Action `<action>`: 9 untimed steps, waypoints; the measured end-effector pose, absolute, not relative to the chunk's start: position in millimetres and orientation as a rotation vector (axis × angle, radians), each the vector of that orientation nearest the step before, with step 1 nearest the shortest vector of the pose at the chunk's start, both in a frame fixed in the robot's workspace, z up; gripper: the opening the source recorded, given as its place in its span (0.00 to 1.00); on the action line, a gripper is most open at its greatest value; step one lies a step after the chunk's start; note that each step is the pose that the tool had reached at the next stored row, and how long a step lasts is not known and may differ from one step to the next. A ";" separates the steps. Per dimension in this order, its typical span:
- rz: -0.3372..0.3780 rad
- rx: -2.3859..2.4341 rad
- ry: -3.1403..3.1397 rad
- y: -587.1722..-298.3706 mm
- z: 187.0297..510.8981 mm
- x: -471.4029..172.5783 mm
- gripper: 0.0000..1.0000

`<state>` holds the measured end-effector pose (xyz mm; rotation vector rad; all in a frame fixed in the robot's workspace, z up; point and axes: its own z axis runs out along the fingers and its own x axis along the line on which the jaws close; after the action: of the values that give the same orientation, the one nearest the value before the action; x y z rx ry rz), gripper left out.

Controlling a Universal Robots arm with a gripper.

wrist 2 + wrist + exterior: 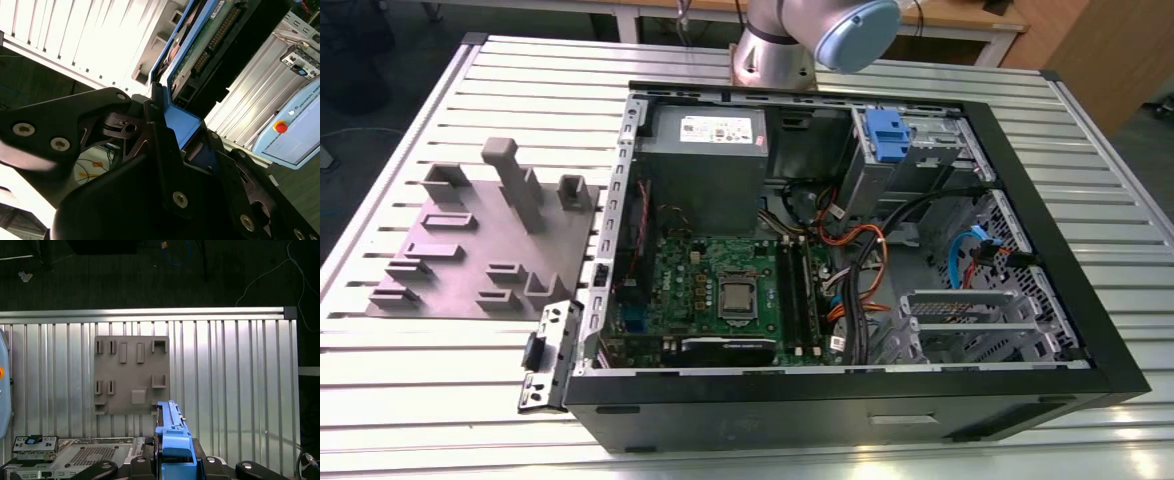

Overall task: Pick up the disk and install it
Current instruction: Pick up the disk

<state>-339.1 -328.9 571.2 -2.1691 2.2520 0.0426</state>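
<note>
One disk (172, 436), one open computer case (854, 402), one grey holder plate (454, 262), one slatted table (427, 385), one arm (817, 32)

- Exterior view: soft, even overhead light; slatted table (400, 420) bright, computer case (854, 410) dimmer inside, shadows faint.
- Second wrist view: table slats (60, 30) glare almost white.
- First wrist view: the disk (172, 440) evenly lit; floor (100, 275) nearly black.

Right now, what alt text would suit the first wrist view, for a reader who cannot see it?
The gripper holds the blue-framed disk edge-on to the camera. Beyond it, a grey fixture plate with raised slots lies on a ribbed metal table; part of a computer case shows near the gripper.
</note>
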 end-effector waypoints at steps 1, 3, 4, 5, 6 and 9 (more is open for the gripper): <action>0.043 -2.169 2.252 -328.9 571.0 -338.2 0.36; 0.043 -2.169 2.252 -328.8 570.6 -336.2 0.36; 0.043 -2.169 2.252 -328.9 570.3 -335.2 0.36; 0.043 -2.169 2.252 -328.9 570.2 -334.2 0.36; 0.043 -2.169 2.252 -328.9 567.2 -319.7 0.36; 0.043 -2.169 2.252 -328.9 566.6 -316.7 0.36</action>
<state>-316.7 -328.9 566.6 -2.1690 2.2521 0.0426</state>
